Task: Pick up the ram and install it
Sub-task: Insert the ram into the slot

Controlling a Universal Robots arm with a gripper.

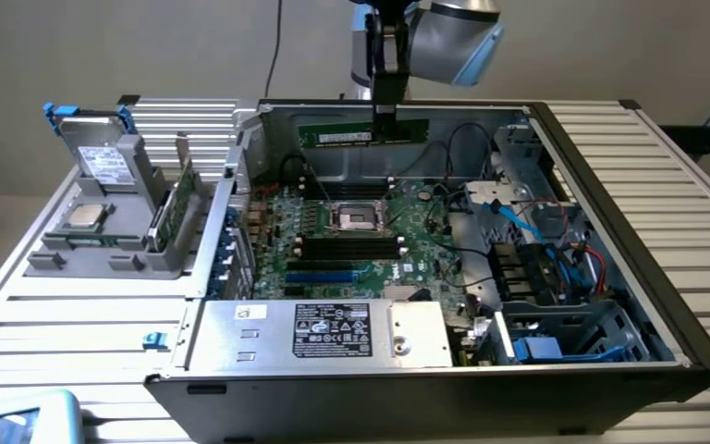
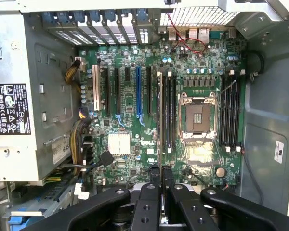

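Power supply (image 1: 330,330): silver labelled box at the case's near wall.
Gripper (image 1: 384,120): pinching the ram (image 1: 343,135) by its top edge.
Ram: hangs level above the case's far side.
Handling: likely light, stiff and fragile; hold the long edges, not the chips.
Views: wrist view shows the motherboard (image 2: 135,96) slots from above; exterior view shows the stick.

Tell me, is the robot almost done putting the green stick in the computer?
About halfway. Done: the picking up, because the pincer is shut on the ram. In hand: the ram hangs in the air over the open computer case, above the motherboard. Left: it is not in any of the black slots yet.
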